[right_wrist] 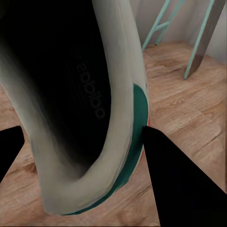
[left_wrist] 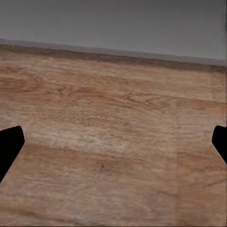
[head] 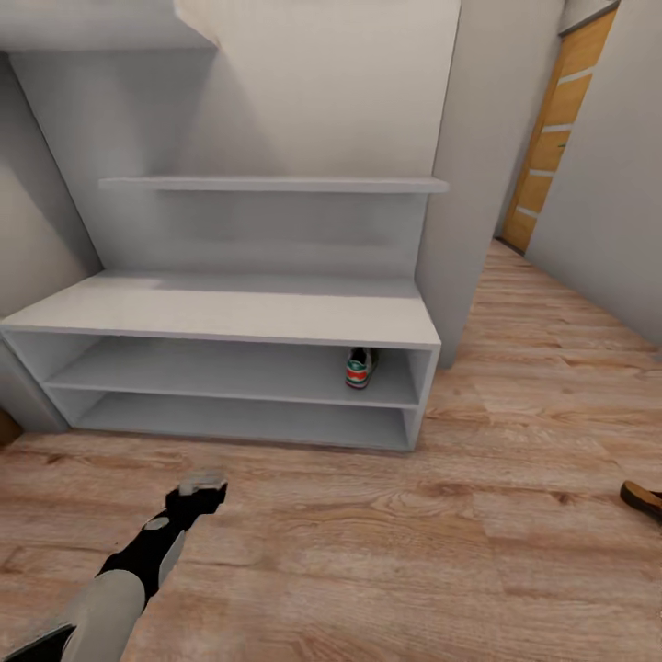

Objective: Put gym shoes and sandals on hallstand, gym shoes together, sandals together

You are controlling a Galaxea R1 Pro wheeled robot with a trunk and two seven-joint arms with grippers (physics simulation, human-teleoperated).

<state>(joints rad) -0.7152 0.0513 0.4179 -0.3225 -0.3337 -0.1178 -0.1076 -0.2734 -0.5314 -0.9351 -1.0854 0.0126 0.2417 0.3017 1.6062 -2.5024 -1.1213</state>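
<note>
Head view: the hallstand (head: 230, 313) stands against the grey wall, a low light-grey bench with two open shelf levels and staggered wall shelves above it. Its upper open level holds one gym shoe (head: 359, 368) at the far right end, heel toward the camera, just inside the right side panel. The lower level and the bench top carry nothing. On the corridor floor (head: 368, 533), the toe of a sandal (head: 643, 499) shows at the picture's right edge, well apart from the rack. The left gripper (head: 202, 485) hangs over bare planks in front of the rack, near its left half, well apart from the shelved shoe.

Left wrist view: the left gripper's fingertips (left_wrist: 9, 146) sit at opposite edges of the picture, spread wide, with only floor planks and a grey wall base between them.

Right wrist view: the right gripper (right_wrist: 80, 156) is clamped on the second gym shoe (right_wrist: 123, 142), one finger (right_wrist: 179, 184) pressed against the outside of its green heel patch. The shoe's dark opening faces the camera. Turquoise furniture legs (right_wrist: 161, 23) stand on the floor beyond.
</note>
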